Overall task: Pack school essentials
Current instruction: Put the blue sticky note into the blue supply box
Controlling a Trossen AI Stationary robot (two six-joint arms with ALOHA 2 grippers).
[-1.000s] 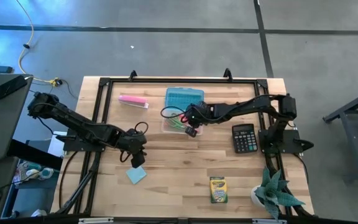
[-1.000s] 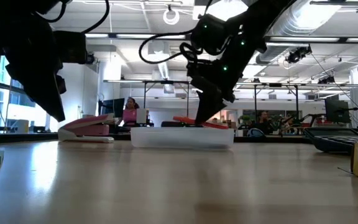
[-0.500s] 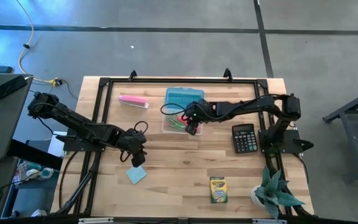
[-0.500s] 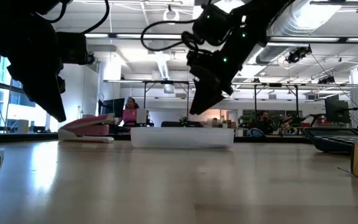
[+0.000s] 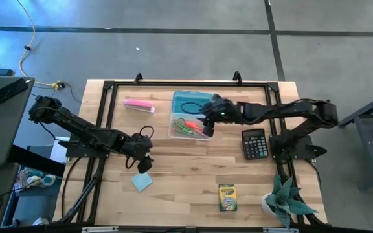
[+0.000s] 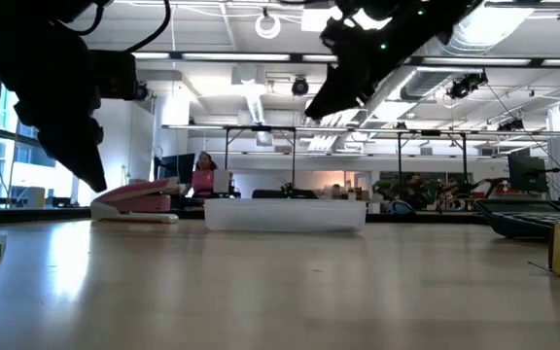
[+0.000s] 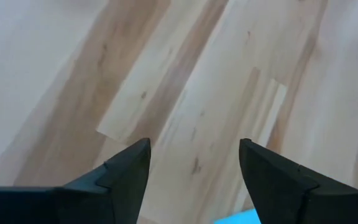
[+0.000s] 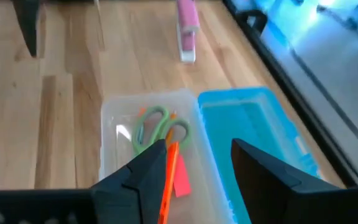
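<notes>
A clear box (image 5: pixel 185 127) stands at the table's far middle with its blue lid (image 8: pixel 253 140) beside it. Green-handled scissors (image 8: pixel 157 129), an orange marker (image 8: pixel 169 177) and a short orange piece (image 8: pixel 183 185) lie inside it. I cannot make out the pencils. My right gripper (image 8: pixel 197 163) hangs open, high above the box's right part (image 6: pixel 343 83). The light-blue note pad (image 5: pixel 142 182) lies flat near the front left. My left gripper (image 5: pixel 143 164) hovers open just beyond it (image 7: pixel 193 152). The yellow-green crayon box (image 5: pixel 226 197) lies flat at the front right.
A pink stapler (image 5: pixel 138 105) lies at the far left of the table. A black calculator (image 5: pixel 254 144) sits right of the clear box. A potted plant (image 5: pixel 287 202) stands at the front right corner. Bare wood lies between the note pad and the crayon box.
My right gripper has risen from the clear box's rim to well above it. The orange marker, which showed at the box's rim by the fingers a second ago, now lies inside the box.
</notes>
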